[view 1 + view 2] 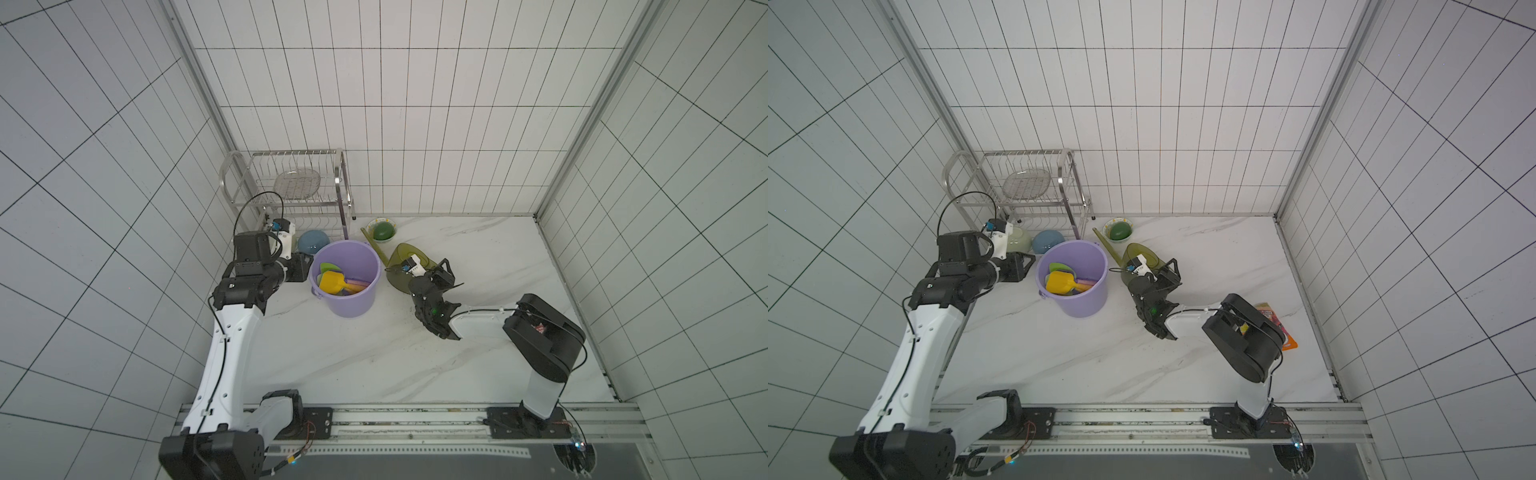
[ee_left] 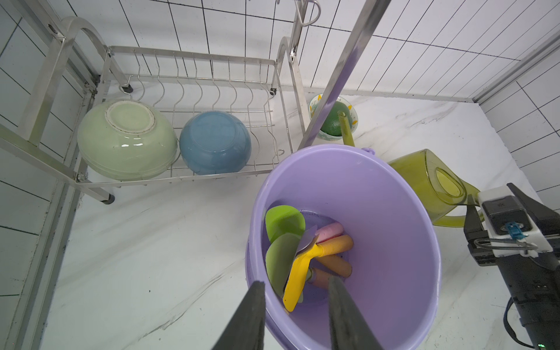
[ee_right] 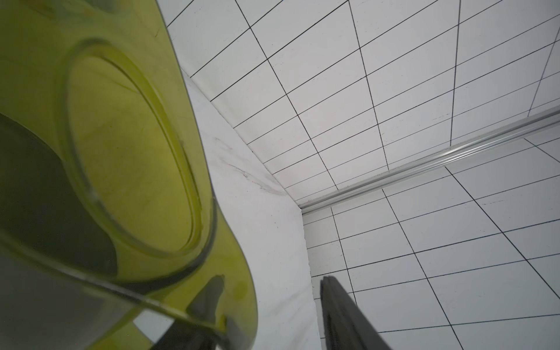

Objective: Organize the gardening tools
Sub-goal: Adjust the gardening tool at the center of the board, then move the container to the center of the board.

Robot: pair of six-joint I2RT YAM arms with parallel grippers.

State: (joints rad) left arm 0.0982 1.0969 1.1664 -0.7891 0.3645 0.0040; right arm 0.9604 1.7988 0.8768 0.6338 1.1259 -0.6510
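Several hand shovels lie in the purple bucket (image 1: pixel 345 242) (image 2: pixel 378 212): a yellow scoop (image 1: pixel 332 282) (image 2: pixel 298 278), a bright-green trowel (image 2: pixel 283 221), a pale-green spade (image 2: pixel 280 263) and a pink handle (image 2: pixel 330 230). My left gripper (image 1: pixel 305 266) (image 2: pixel 295 283) stands open at the bucket's left side, both fingers outside the rim. The olive translucent watering can (image 1: pixel 405 266) (image 2: pixel 424 178) (image 3: pixel 121 151) stands on the counter just right of the bucket. My right gripper (image 1: pixel 434 268) (image 3: pixel 272 291) is open at its handle. One finger shows through the plastic and the other stands clear of it.
A steel dish rack (image 1: pixel 291 178) stands in the back left corner, with a blue bowl (image 1: pixel 313 242) and a green bowl (image 2: pixel 127 139) upside down on its lower tier. A small patterned bowl (image 1: pixel 382 230) sits behind the can. An orange snack packet (image 1: pixel 1287 332) lies under the right arm.
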